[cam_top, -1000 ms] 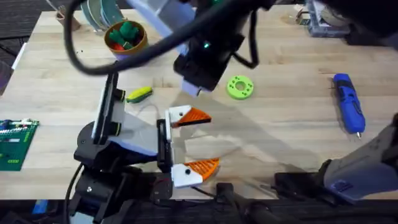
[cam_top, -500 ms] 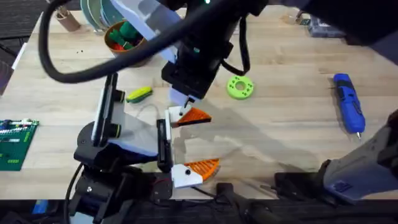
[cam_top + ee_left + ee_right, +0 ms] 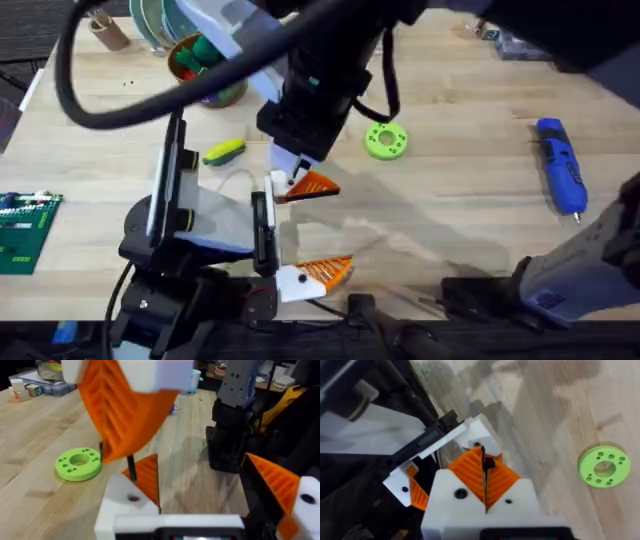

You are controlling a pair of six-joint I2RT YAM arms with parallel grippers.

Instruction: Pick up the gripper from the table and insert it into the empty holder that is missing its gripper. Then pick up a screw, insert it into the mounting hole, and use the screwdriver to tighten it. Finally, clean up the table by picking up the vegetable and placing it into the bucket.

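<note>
Lowered since a second ago, the right gripper (image 3: 290,172) now sits over the holder (image 3: 277,184), fingers pressed together on a thin black screw; screw-insertion step, I judge; next, seating it in the hole; screwdriver (image 3: 560,166) lies at three o'clock.

The gripper (image 3: 314,187) — an orange ribbed wedge — sits at the white holder (image 3: 281,185). The blue screwdriver (image 3: 560,166) lies far right; the yellow-green vegetable (image 3: 224,151) lies near the bucket (image 3: 207,70).
</note>
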